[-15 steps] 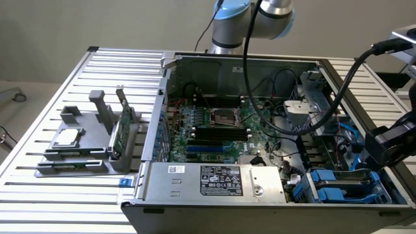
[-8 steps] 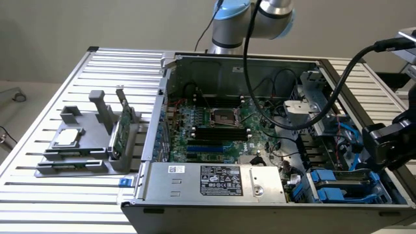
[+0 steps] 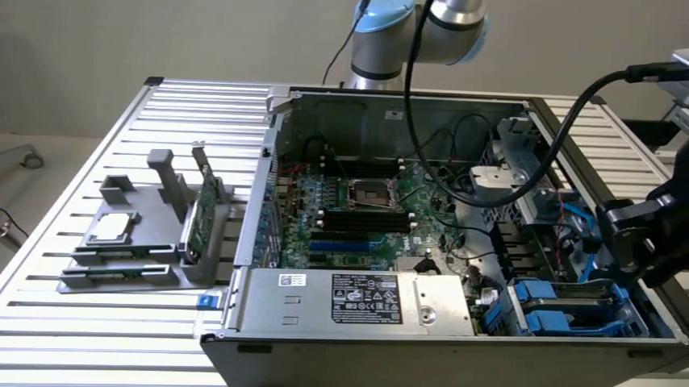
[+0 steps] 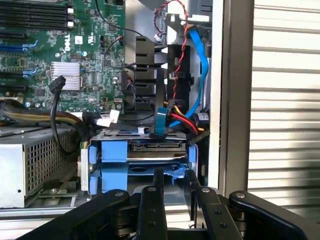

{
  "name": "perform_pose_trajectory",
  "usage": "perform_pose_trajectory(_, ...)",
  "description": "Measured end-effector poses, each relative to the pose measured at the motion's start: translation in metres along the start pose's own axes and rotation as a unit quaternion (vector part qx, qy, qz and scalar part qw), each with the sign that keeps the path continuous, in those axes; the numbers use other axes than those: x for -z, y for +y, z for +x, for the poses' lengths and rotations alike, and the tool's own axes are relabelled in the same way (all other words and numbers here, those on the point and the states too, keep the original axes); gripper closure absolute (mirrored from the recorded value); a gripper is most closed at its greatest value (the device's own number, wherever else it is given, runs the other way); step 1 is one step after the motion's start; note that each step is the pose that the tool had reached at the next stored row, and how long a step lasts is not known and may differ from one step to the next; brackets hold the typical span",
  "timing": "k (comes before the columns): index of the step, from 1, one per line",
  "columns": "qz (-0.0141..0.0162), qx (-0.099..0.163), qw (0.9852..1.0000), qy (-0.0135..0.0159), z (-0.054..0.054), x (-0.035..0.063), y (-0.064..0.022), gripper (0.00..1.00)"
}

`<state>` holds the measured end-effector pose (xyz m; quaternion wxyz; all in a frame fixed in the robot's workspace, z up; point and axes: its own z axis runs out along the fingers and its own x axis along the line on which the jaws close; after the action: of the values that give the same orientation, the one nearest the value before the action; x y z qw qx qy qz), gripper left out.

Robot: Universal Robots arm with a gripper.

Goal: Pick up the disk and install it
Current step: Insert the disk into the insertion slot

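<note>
The disk (image 4: pixel 152 156) lies flat in the drive bay at the corner of the open computer case, its blue carrier frame along both sides. In the exterior view the disk (image 3: pixel 549 310) is low at that view's right, inside the case. My black gripper (image 4: pixel 174 175) hovers just in front of it. The jaws stand partly apart, and a bit of the blue frame shows through the gap. Nothing looks clamped between them. The gripper (image 3: pixel 630 258) sits just above the bay's right end.
A blue data cable (image 4: pixel 197 75) and red and yellow wires hang right behind the bay. The power supply (image 3: pixel 356 298) borders the bay, with the motherboard (image 3: pixel 356 210) beyond. The case wall (image 4: pixel 232 100) rises close beside the gripper. A grey fixture (image 3: pixel 129 242) holds a green card (image 3: pixel 199 214).
</note>
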<state>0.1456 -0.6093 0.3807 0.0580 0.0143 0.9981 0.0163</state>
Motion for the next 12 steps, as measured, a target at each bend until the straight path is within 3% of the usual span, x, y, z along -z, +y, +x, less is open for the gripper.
perform_pose_trajectory(6, 0.0063, -0.054, 0.9985, -0.0019, 0.0002, -0.0012, 0.0000, 0.69)
perform_pose_trajectory(12, 0.0126, -0.108, 0.9940, -0.0037, 0.0003, -0.0024, -0.0001, 0.69)
